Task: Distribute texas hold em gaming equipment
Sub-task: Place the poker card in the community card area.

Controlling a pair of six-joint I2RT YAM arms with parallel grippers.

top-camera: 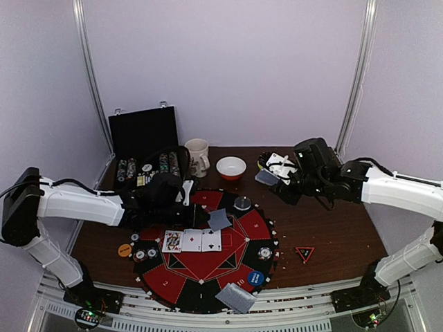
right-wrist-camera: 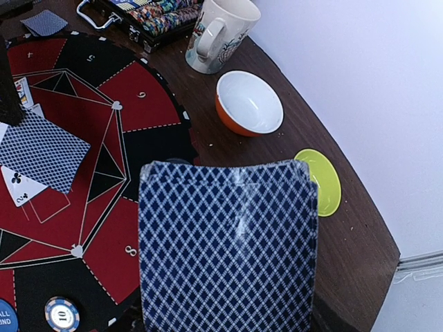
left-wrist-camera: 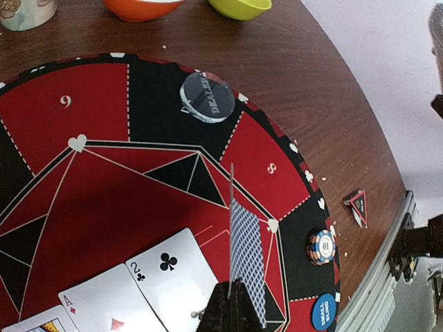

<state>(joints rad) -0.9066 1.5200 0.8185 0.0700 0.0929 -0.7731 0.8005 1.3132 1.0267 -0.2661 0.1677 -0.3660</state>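
Three face-up playing cards [top-camera: 192, 241] lie in a row at the middle of a round red-and-black mat [top-camera: 169, 280] on a dark wooden table [top-camera: 339, 232]. The left end effector [top-camera: 203, 216] is pinched tight on a blue diamond-backed playing card [top-camera: 219, 220], low over the mat just beside that row. The right end effector [top-camera: 278, 181] grips the deck of blue-backed cards [right-wrist-camera: 228, 242] above the table's far right side, near a yellow-green dish [right-wrist-camera: 322, 181].

Pale lilac walls [top-camera: 228, 62], dark wooden table [top-camera: 332, 228] — metal corner rails [top-camera: 356, 76]
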